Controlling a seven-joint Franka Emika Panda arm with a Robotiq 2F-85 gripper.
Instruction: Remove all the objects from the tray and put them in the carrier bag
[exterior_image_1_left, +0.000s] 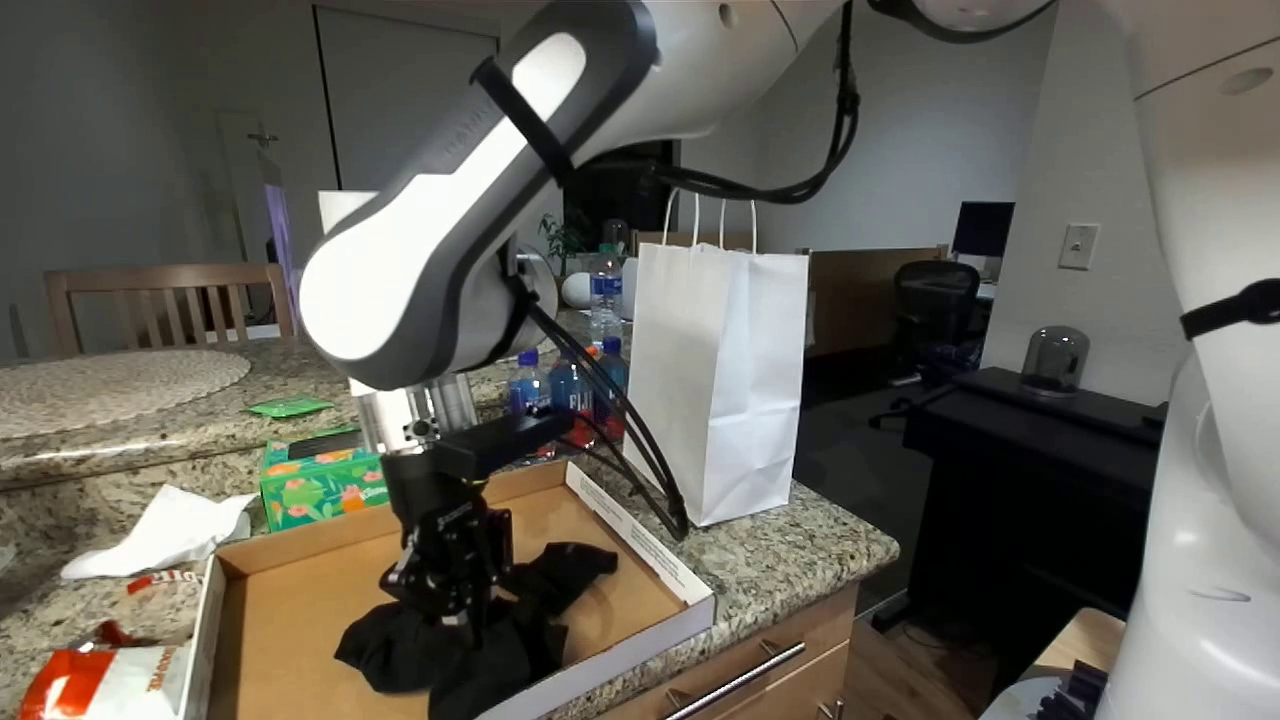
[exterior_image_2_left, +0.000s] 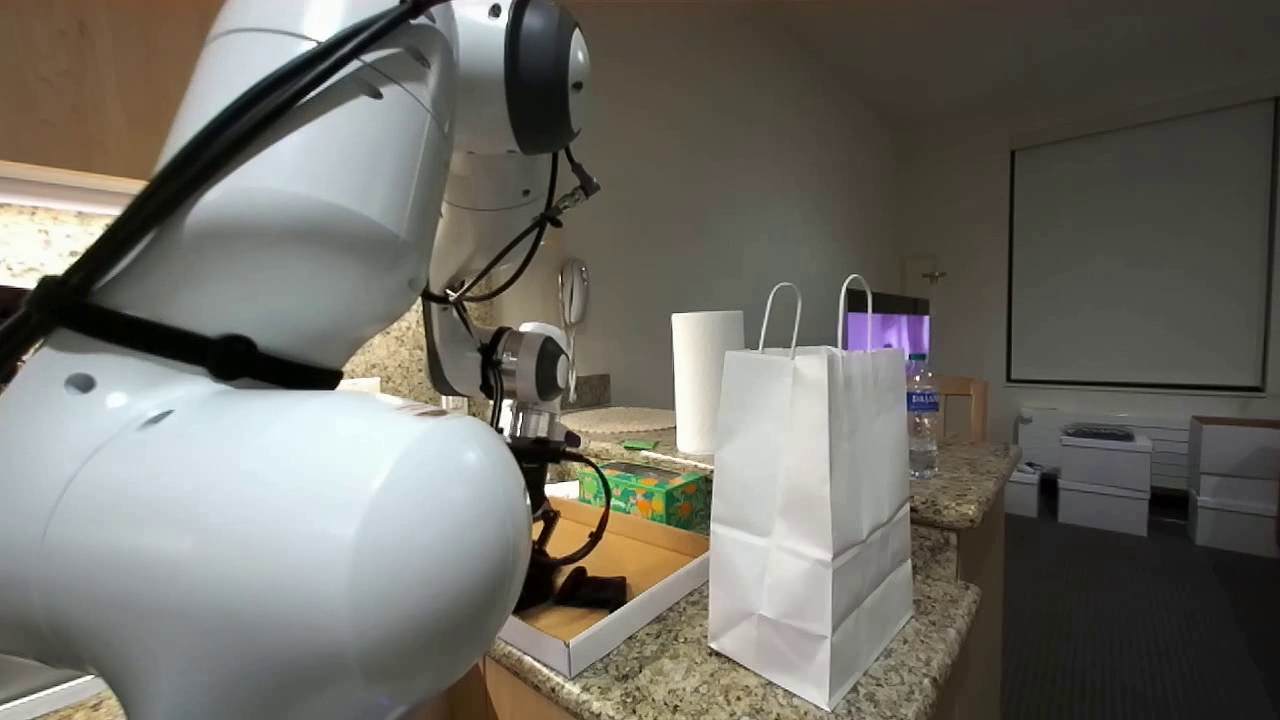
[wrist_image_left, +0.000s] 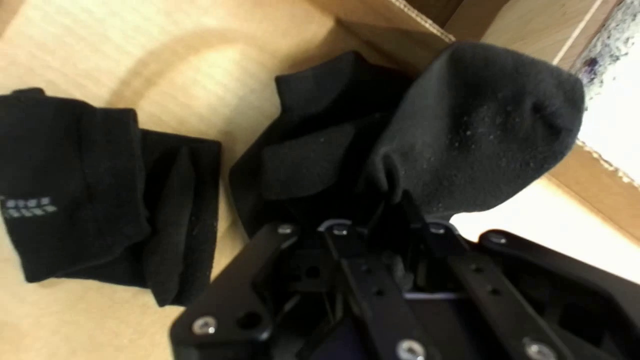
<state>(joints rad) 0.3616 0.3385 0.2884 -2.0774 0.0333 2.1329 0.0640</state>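
Inside the brown cardboard tray (exterior_image_1_left: 310, 600), my gripper (exterior_image_1_left: 465, 625) reaches down into a pile of limp black cloth objects (exterior_image_1_left: 400, 650). In the wrist view the gripper (wrist_image_left: 382, 212) is shut on a black cloth object (wrist_image_left: 475, 125), whose fabric bunches up at the fingertips. Dark fabric hides the exact contact. A folded black cloth object (wrist_image_left: 70, 185) with small grey markings lies apart on the tray floor. In an exterior view a black piece (exterior_image_2_left: 600, 590) shows on the tray floor. The white carrier bag (exterior_image_1_left: 715, 360) stands upright beside the tray, handles up; its inside is hidden.
A flowered tissue box (exterior_image_1_left: 325, 485) sits behind the tray, below a green packet (exterior_image_1_left: 290, 407). Bottles (exterior_image_1_left: 570, 385) stand near the bag. A paper-towel roll (exterior_image_2_left: 705, 370) is farther back. A crumpled napkin (exterior_image_1_left: 165, 535) and a red-white packet (exterior_image_1_left: 105, 685) lie beside the tray.
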